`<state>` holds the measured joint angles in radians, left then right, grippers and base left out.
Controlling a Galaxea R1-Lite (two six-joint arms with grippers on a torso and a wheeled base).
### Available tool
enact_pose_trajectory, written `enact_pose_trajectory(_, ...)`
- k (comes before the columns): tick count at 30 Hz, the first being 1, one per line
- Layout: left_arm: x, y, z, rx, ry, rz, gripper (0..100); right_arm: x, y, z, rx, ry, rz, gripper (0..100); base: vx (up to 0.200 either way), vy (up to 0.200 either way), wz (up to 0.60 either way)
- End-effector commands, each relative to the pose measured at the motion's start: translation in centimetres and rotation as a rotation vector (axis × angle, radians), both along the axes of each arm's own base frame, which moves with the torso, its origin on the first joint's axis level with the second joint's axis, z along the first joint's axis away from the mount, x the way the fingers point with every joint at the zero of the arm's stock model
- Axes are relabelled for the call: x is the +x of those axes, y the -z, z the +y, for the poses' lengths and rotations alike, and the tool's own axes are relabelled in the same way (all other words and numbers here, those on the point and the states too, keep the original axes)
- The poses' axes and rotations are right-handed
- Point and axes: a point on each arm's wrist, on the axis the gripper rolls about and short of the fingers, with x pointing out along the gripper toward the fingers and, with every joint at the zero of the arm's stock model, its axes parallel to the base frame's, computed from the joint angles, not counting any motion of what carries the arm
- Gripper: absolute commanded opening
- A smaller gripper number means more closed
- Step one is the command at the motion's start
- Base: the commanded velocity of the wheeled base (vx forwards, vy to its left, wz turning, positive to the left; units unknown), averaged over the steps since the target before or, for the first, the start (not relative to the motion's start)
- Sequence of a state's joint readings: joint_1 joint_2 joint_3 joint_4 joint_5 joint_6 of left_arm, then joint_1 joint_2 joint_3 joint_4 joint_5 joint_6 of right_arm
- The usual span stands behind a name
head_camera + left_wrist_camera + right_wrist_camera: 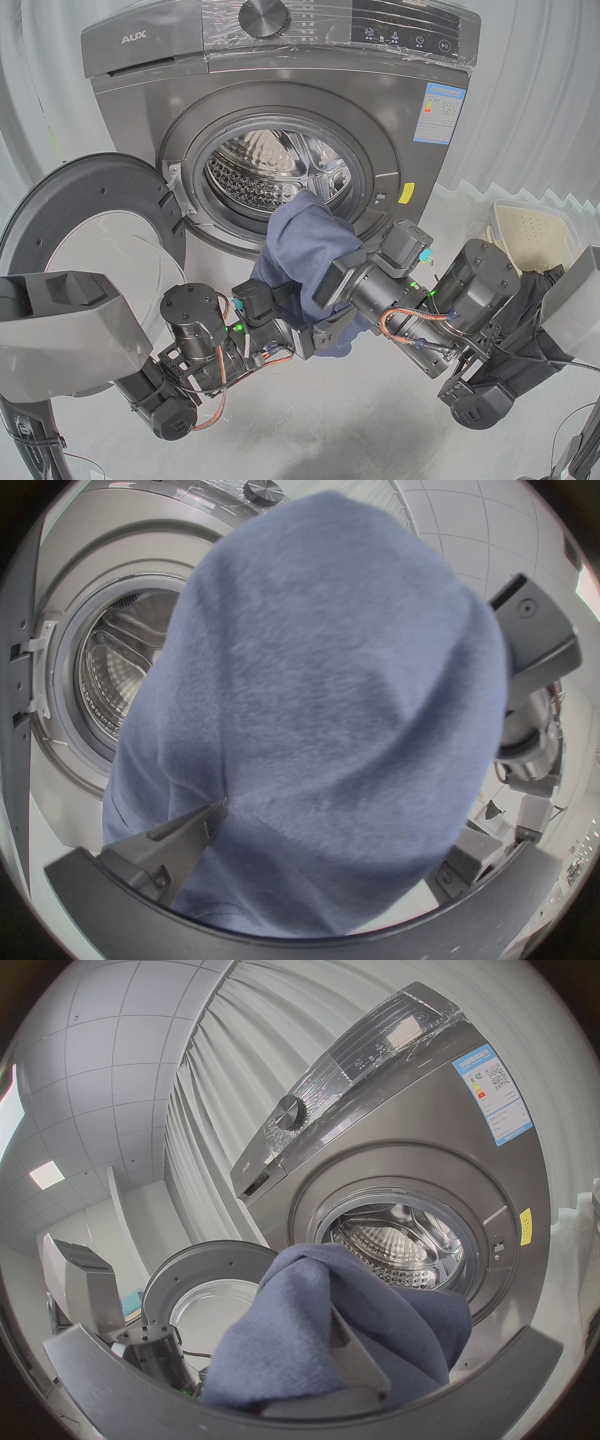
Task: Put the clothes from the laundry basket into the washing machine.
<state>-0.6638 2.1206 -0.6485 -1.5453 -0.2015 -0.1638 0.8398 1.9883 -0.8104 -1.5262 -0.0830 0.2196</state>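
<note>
Right in front of the open porthole, the right arm is holding up a soft, fleecy blue-grey garment (306,250), bunched into a rounded hump before the ribbed steel drum (275,165). The left gripper (325,836) is wide open at the thick bulk, its wedge-shaped fingers (181,839) apart, and the right gripper (340,1341) is pinching a fold nearer the grey metal washing machine (156,106). Its round glass door (81,212) is hanging wide open on the left, and the cream perforated plastic laundry basket (537,234) is sitting off right.

blue cloth (304,250): bunched, at the mouth of the washing machine (281,81) | door (94,181): open | laundry basket (537,231): white, right of it
</note>
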Motion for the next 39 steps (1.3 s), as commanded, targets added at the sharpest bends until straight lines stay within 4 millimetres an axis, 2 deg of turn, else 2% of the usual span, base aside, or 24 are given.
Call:
enact_pose_trajectory(1,1.5,1.4,-0.5,0.006,-0.043,0.010,100,-0.5,-0.1,0.3,0.003,-0.012,0.001,0,0.000,0.000,0.00)
enact_pose_trajectory(6,2.8,1.0,-0.4,-0.016,-0.106,-0.013,100,-0.6,0.1,0.2,0.005,-0.003,0.014,0,0.000,0.000,0.00)
enact_pose_trajectory(13,2.9,1.2,-0.2,-0.016,-0.150,-0.008,100,-0.7,0.1,0.3,0.011,-0.007,0.016,0,0.000,0.000,0.00)
enact_pose_trajectory(14,2.9,1.2,-0.2,-0.015,-0.153,-0.007,0,-0.7,0.1,0.3,0.011,-0.007,0.016,0,0.000,0.000,0.00)
enact_pose_trajectory(22,3.2,1.2,0.5,-0.013,-0.176,-0.001,0,-0.6,-0.4,-0.1,0.020,0.001,0.009,0,0.000,0.000,0.00)
enact_pose_trajectory(28,4.1,0.9,2.1,-0.016,-0.233,-0.009,0,-0.5,-1.2,-1.9,0.028,0.040,0.002,0,0.000,0.000,0.00)
enact_pose_trajectory(30,4.2,0.1,3.0,-0.027,-0.255,-0.024,0,-0.2,-0.9,-3.1,0.018,0.071,0.019,0,0.000,0.000,0.00)
enact_pose_trajectory(34,3.4,-1.5,3.5,-0.051,-0.256,-0.049,0,0.8,0.2,-4.8,-0.017,0.128,0.052,0,0.000,0.000,0.00)
enact_pose_trajectory(39,1.3,-3.9,3.9,-0.080,-0.233,-0.083,0,1.6,1.8,-6.0,-0.050,0.162,0.096,0,0.000,0.000,0.00)
